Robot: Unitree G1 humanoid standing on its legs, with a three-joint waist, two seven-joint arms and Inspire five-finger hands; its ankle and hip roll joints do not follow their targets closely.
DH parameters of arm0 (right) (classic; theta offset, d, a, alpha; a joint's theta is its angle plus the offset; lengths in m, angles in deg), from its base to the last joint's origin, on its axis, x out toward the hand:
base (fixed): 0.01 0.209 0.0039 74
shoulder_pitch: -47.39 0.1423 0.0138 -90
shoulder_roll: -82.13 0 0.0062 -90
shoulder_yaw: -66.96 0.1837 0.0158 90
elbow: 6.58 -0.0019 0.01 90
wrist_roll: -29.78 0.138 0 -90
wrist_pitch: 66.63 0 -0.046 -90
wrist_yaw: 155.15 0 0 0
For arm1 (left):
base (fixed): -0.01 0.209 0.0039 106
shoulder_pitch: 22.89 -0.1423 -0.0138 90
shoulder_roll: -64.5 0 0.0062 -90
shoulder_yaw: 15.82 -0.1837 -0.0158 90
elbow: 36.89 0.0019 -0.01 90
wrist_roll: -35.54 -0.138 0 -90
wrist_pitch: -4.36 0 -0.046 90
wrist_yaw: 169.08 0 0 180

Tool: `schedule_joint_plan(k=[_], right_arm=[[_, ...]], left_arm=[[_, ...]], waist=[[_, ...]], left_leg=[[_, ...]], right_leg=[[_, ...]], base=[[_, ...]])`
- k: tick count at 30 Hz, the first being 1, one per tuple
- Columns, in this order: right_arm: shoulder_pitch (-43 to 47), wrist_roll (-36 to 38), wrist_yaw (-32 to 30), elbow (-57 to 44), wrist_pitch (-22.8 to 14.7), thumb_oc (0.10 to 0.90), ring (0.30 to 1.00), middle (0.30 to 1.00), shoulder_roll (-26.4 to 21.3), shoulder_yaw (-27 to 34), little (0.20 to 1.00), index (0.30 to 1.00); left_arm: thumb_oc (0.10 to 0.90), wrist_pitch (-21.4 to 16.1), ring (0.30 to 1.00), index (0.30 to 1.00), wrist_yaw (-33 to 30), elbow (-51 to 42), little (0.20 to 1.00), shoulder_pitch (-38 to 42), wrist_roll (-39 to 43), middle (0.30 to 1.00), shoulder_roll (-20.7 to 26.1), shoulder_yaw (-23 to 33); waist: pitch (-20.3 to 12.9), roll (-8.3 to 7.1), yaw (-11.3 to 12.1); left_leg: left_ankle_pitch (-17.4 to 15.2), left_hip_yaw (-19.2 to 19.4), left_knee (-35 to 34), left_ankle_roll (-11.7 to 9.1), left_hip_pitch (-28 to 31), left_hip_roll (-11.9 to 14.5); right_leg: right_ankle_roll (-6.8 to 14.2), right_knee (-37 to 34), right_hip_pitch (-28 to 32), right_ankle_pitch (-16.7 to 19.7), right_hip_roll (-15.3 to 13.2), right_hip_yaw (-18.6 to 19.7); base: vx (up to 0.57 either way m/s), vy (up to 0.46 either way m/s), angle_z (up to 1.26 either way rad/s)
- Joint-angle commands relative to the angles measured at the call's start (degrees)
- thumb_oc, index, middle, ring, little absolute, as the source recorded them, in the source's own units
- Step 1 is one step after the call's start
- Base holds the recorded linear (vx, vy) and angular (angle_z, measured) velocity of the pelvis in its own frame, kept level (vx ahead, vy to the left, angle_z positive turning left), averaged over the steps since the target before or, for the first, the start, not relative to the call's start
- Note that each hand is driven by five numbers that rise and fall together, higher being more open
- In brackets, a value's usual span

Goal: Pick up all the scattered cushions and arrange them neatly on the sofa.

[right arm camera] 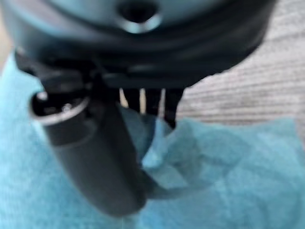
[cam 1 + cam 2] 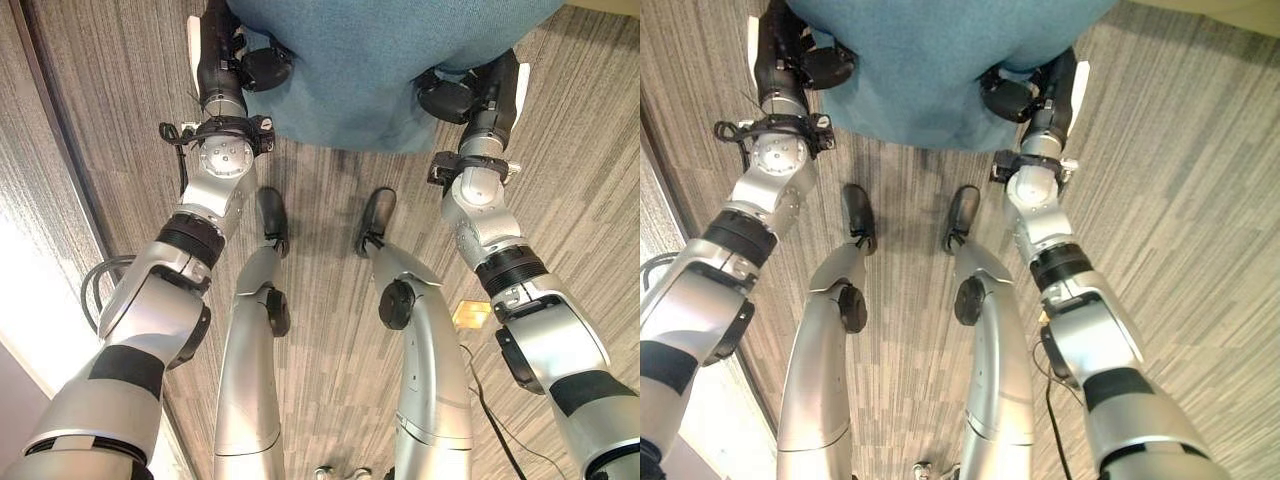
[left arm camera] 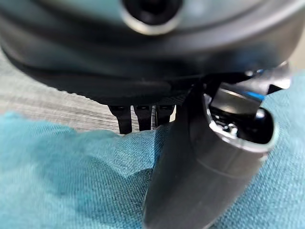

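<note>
Floor (image 2: 560, 150): grey striped carpet, filled most of both eye views, with a pale strip along the lower left edge of the frame.

Cushion (image 2: 370, 70): one teal fabric cushion, top centre of the frame in the left eye view, cut off by the upper edge. It hung above the floor between the two hands, its long axis running across the frame from left to right and its lower edge rounded and sagging toward frame centre. How far it extended upward could not be told.

Left hand (image 2: 225, 60): upper left of the frame, at the cushion's left edge. In the left wrist view the thumb (image 3: 200, 167) lay curled over the teal cloth while the fingers (image 3: 125, 119) went down behind a fold of it; the cloth was pinched between thumb and fingers.

Right hand (image 2: 480, 90): upper right of the frame, at the cushion's right edge. In the right wrist view the thumb (image 1: 95, 157) pressed across the fabric and the fingers (image 1: 152, 102) dipped behind a bunched fold, so this hand also clamped the cloth.

Small yellowish patch (image 2: 471, 315) on the floor, lower right of frame centre; what it was could not be told.
</note>
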Motion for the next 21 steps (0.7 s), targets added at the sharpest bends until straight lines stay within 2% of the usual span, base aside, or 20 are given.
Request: schedule_joint_plan(k=[1, 6, 11, 14, 15, 17, 19, 20, 21], right_arm=[[4.2, -2.6, 5.5, -10.5, -8.0, 0.4, 0.3, 0.3, 5.9, -5.3, 0.3, 0.3], [1.7, -3.6, 6.1, -12.8, -8.4, 0.4, 0.3, 0.3, 5.3, -3.4, 0.3, 0.3], [-4.4, -3.9, 7.0, -17.1, -9.2, 0.4, 0.3, 0.3, 5.7, 0.1, 0.3, 0.3], [-11.8, -4.9, 8.9, -22.1, -9.4, 0.4, 0.3, 0.3, 6.2, 2.0, 0.3, 0.3], [-12.1, -5.0, 8.8, -22.2, -9.3, 0.4, 0.3, 0.3, 6.2, 2.0, 0.3, 0.3], [-18.9, -6.2, 10.3, -26.3, -9.5, 0.4, 0.3, 0.3, 6.4, 3.3, 0.3, 0.3], [-19.3, -6.3, 10.3, -26.6, -9.4, 0.4, 0.3, 0.3, 6.4, 3.4, 0.3, 0.3], [-23.5, -7.1, 11.2, -28.8, -9.5, 0.4, 0.3, 0.3, 6.8, 3.9, 0.3, 0.3], [-23.8, -7.2, 11.2, -29.0, -9.4, 0.4, 0.3, 0.3, 6.8, 3.9, 0.3, 0.3]], left_arm=[[0.4, -8.7, 0.3, 0.3, 2.0, -9.8, 0.3, -1.4, -1.8, 0.3, -4.1, 1.3], [0.4, -8.9, 0.3, 0.3, 2.8, -12.1, 0.3, -5.0, -3.2, 0.3, -3.4, 2.7], [0.4, -9.4, 0.3, 0.3, 4.2, -17.4, 0.3, -12.0, -4.7, 0.3, -5.2, 5.2], [0.4, -9.7, 0.3, 0.3, 5.8, -22.4, 0.3, -19.3, -5.8, 0.3, -7.8, 6.5], [0.4, -9.6, 0.3, 0.3, 5.7, -22.6, 0.3, -19.6, -5.9, 0.3, -7.8, 6.5], [0.4, -9.9, 0.3, 0.3, 7.4, -26.4, 0.3, -25.9, -7.4, 0.3, -9.4, 6.2], [0.4, -9.9, 0.3, 0.3, 7.3, -26.6, 0.3, -26.2, -7.5, 0.3, -9.4, 6.2], [0.4, -9.9, 0.3, 0.3, 8.2, -28.5, 0.3, -29.4, -8.5, 0.3, -10.2, 6.1], [0.4, -9.9, 0.3, 0.3, 8.2, -28.6, 0.3, -29.6, -8.5, 0.3, -10.3, 6.0]], waist=[[-6.0, 2.09, -1.8], [-8.5, 2.96, -1.4], [-9.0, 3.01, -1.3], [-9.1, 2.77, -1.4], [-9.0, 2.76, -1.4], [-9.4, 2.4, -1.4], [-9.1, 2.35, -1.4], [-9.8, 2.07, -1.3], [-9.6, 2.04, -1.3]], left_leg=[[-7.6, -0.3, 2.9, 0.6, 2.1, -1.5], [-6.6, -0.3, -1.2, 0.8, 4.0, -1.3], [-5.0, -0.4, -8.7, 0.7, 12.8, -1.8], [-4.0, -1.1, -15.1, 0.2, 21.7, -2.0], [-3.9, -1.1, -15.5, 0.2, 22.2, -2.1], [-3.2, -1.6, -19.9, -0.7, 29.2, -2.1], [-3.1, -1.7, -20.4, -0.7, 29.9, -2.1], [-2.7, -1.8, -22.9, -1.2, 34.1, -2.3], [-2.6, -1.8, -23.2, -1.2, 34.6, -2.3]], right_leg=[[8.2, -5.5, 4.3, 1.2, 4.1, 4.0], [8.3, -9.0, 6.4, 2.0, 4.4, 3.0], [8.4, -14.2, 14.1, 2.9, 4.5, 2.3], [8.8, -19.3, 21.9, 4.1, 4.3, 2.1], [8.8, -19.6, 22.4, 4.2, 4.3, 2.1], [9.0, -24.3, 29.0, 5.3, 3.8, 1.7], [9.0, -24.6, 29.7, 5.4, 3.8, 1.7], [9.0, -27.1, 33.6, 5.8, 3.4, 1.2], [9.0, -27.3, 34.1, 5.8, 3.4, 1.2]], base=[[0.0, 0.0, 0.0], [-0.03, 0.022, 0.0], [-0.05, 0.007, 0.04], [-0.05, 0.012, 0.13], [-0.02, -0.013, 0.04], [0.0, -0.011, -0.02], [0.01, -0.015, -0.01], [0.02, -0.03, -0.02], [0.05, -0.071, -0.02]])
